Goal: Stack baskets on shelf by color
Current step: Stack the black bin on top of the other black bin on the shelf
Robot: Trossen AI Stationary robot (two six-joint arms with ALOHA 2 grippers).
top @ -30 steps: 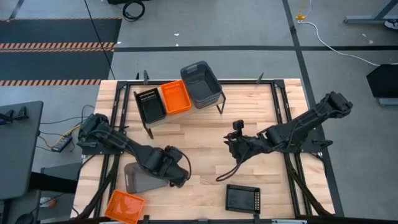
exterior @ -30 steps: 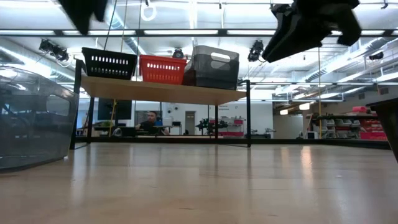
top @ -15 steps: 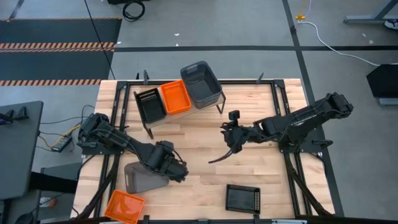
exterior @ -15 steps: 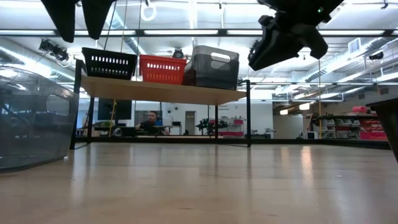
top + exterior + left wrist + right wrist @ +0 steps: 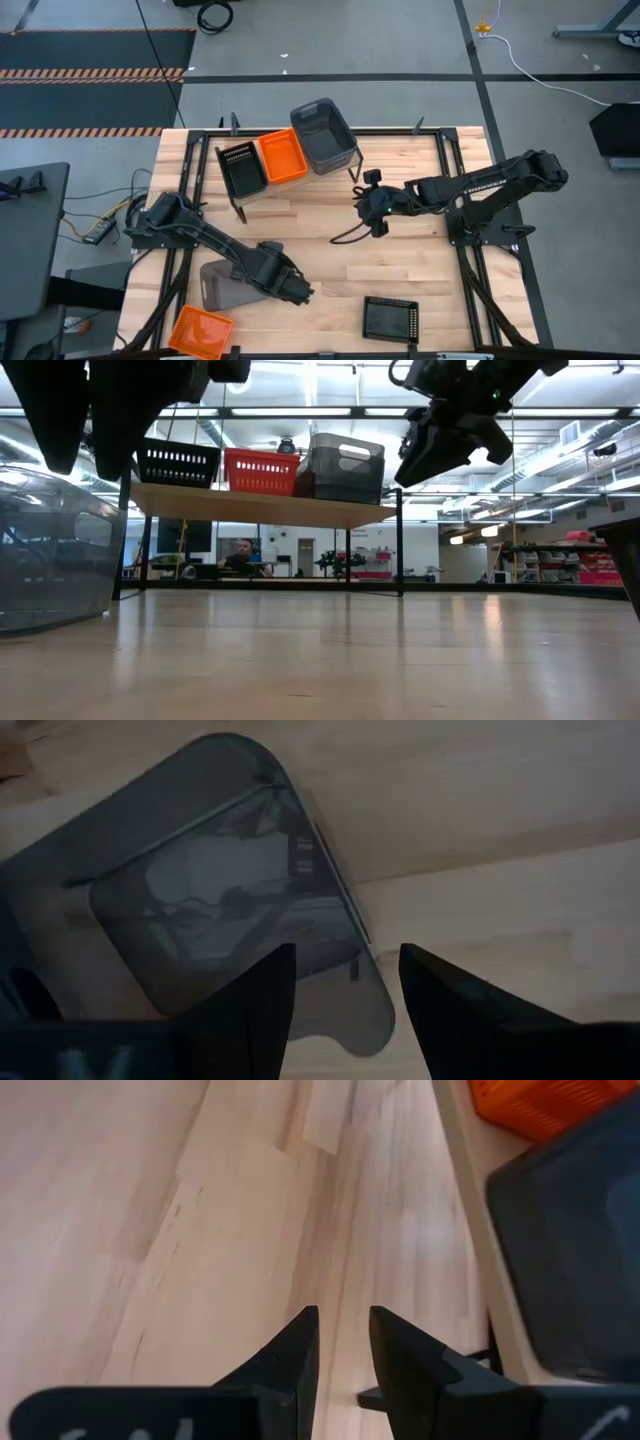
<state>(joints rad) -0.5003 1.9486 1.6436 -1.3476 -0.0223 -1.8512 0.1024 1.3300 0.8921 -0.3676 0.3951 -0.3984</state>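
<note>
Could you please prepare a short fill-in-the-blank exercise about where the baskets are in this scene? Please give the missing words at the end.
1. On the shelf, the orange basket stands between the black basket and the dark-grey ____.
2. The number of baskets on the shelf is ____.
3. The left claw is beside a dark-grey bin lying on the ____.
4. At the table's near edge, in front of the right arm, lies a ____ basket.

Missing words: bin; three; table; black

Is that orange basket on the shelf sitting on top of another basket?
No, the orange basket rests directly on the shelf, between the black basket and the grey bin.
</note>
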